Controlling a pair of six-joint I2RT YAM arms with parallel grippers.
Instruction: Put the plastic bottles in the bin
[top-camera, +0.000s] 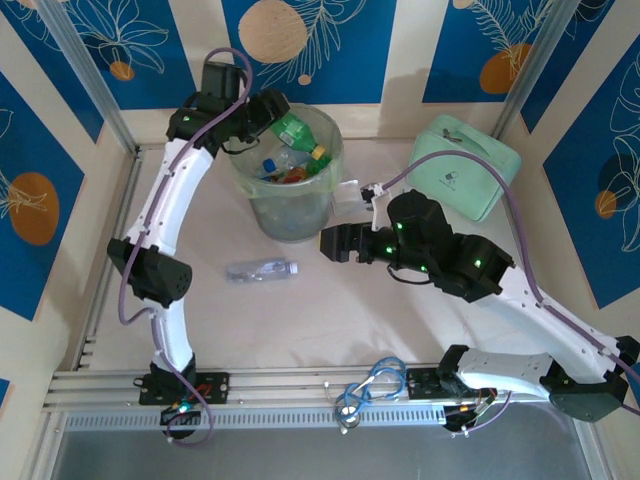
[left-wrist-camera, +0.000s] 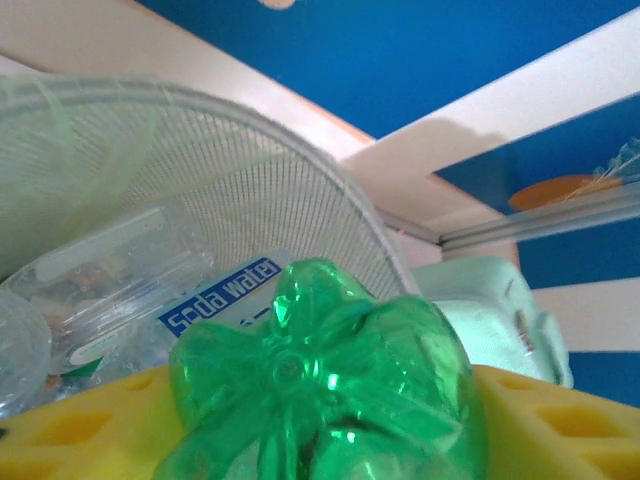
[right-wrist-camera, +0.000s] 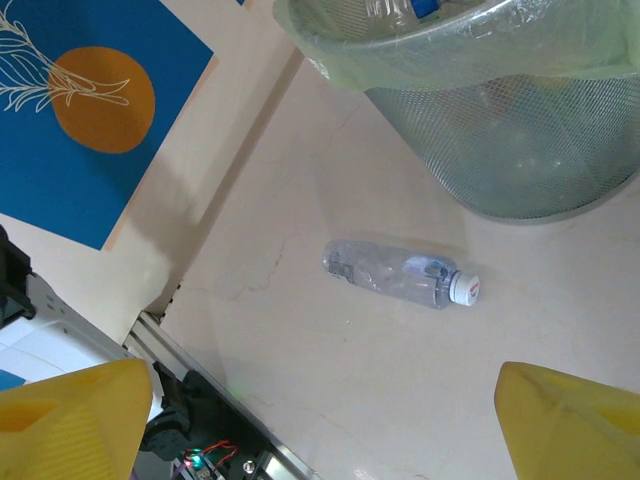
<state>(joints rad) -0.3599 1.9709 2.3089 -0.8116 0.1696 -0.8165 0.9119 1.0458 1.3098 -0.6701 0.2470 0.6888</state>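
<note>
A green plastic bottle (top-camera: 300, 135) hangs tilted over the bin's (top-camera: 250, 195) open mouth, cap pointing down and right. It sits between the yellow fingers (left-wrist-camera: 70, 430) of my left gripper (top-camera: 272, 112); its base (left-wrist-camera: 320, 380) hides their inner faces, so contact is unclear. Several bottles (top-camera: 285, 170) lie inside the bin, one labelled "Soda water" (left-wrist-camera: 220, 295). A clear bottle (top-camera: 262, 270) with a white cap lies on the table (right-wrist-camera: 400, 272). My right gripper (right-wrist-camera: 325, 420) hovers open above the table near it, right of it in the top view (top-camera: 328, 243).
A mint-green zippered case (top-camera: 470, 165) sits at the back right, also past the bin in the left wrist view (left-wrist-camera: 490, 310). The bin's mesh wall (right-wrist-camera: 520, 150) stands just beyond the clear bottle. An aluminium rail (top-camera: 300, 385) with cables runs along the near edge.
</note>
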